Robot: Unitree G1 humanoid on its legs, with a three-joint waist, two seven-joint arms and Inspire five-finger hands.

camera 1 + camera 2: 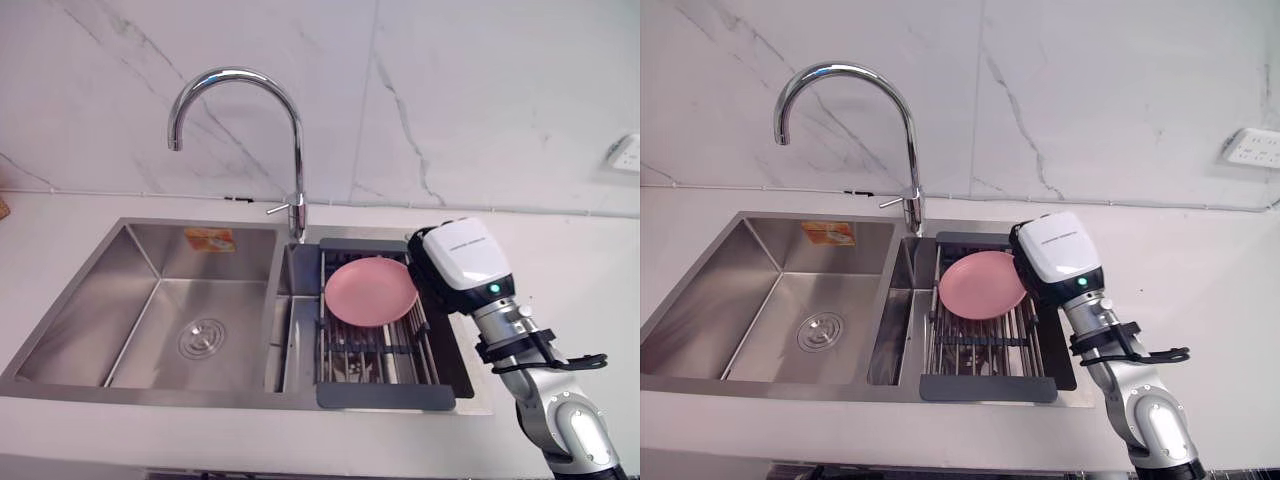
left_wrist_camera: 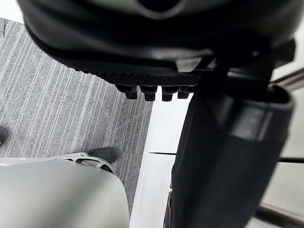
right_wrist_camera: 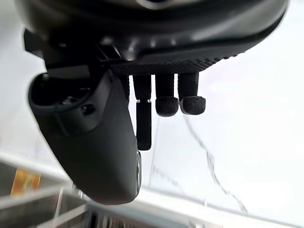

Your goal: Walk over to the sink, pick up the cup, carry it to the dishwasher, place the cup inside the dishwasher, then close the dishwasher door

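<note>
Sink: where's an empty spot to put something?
Free: the steel left basin around its round drain, and the white counter right of the dark slatted rack. Crowded: that rack, holding the round pink plate, with the right hand beside it.

Marble wall [image 1: 480, 90] — white countertop [image 1: 570, 260]

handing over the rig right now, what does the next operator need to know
Right hand: open, holding nothing, raised over the right edge of the rack that sits across the sink.
Left hand: hanging toward the floor, idle.
Things: a pink plate lies on the rack.
Done: the robot stands at the sink.
Left: pick up the plate, carry it to the dishwasher, put it inside, shut the door.
</note>
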